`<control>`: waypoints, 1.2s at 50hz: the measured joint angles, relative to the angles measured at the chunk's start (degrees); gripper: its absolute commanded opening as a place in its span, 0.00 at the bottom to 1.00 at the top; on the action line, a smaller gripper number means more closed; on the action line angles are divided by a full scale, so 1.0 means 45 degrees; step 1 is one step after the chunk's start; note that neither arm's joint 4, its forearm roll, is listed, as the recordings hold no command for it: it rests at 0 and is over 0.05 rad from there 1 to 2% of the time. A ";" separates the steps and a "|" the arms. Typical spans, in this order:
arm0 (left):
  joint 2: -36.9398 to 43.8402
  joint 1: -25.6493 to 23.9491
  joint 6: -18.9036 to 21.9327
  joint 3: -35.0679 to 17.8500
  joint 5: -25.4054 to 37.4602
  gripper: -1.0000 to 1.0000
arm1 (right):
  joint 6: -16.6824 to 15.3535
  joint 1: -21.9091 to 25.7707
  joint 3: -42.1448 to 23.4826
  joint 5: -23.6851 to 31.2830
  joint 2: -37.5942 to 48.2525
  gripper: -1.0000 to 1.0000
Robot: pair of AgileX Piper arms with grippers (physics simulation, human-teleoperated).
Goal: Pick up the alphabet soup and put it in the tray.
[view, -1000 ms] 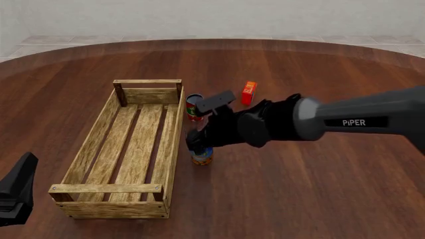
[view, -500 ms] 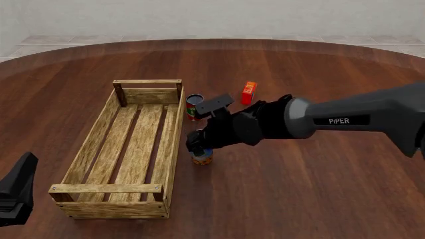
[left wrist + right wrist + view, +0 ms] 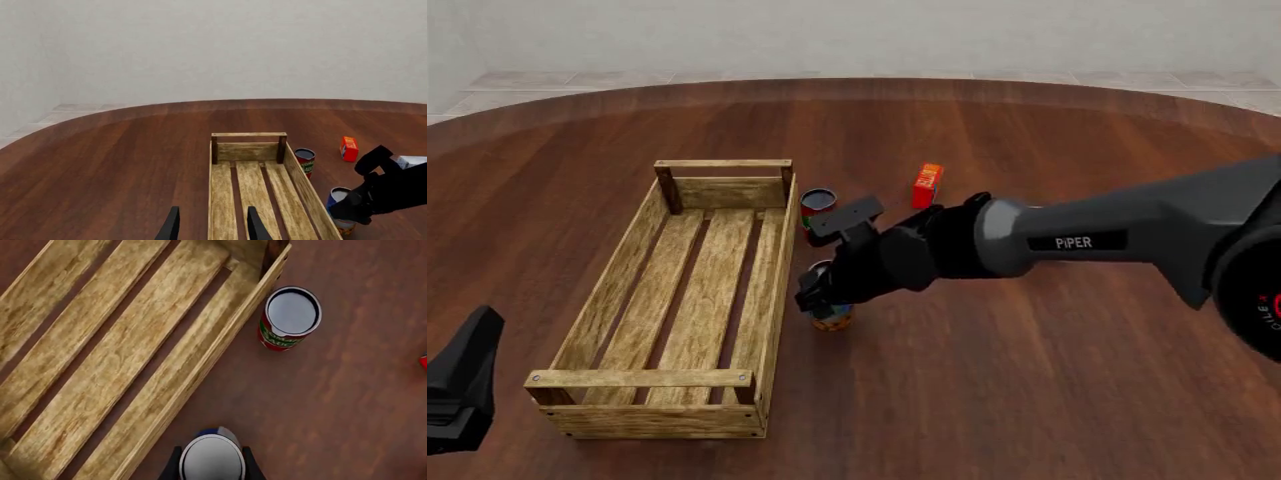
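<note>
Currently your right gripper (image 3: 212,465) clamps alphabet soup (image 3: 831,314) upright on table, just beside tray (image 3: 614,280); left gripper (image 3: 212,227) parted, idle.

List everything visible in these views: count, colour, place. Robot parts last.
alphabet soup: one, blue label with orange-yellow band, on the table just right of the tray's long side, between the right claw's fingers.
tray: one, light-wood slatted crate, left of centre, nothing inside.
red-and-green can: one, upright by the tray's far right corner.
small carton: one, orange-red, beyond the cans.
table: one, dark brown wood.
right claw: one, black, around the soup can.
left claw: one, black, open, near the tray's near end.
</note>
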 measured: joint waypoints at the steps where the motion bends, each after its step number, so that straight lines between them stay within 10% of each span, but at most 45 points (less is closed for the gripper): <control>1: 0.0000 0.0000 0.0000 -0.0002 0.0002 1.00 | -0.0035 -0.0002 -0.0011 0.0017 0.0004 0.00; 60: 0.0009 -0.0007 -0.0013 -0.0058 0.0061 1.00 | -0.1208 0.0231 -0.0150 0.3152 -0.4176 0.00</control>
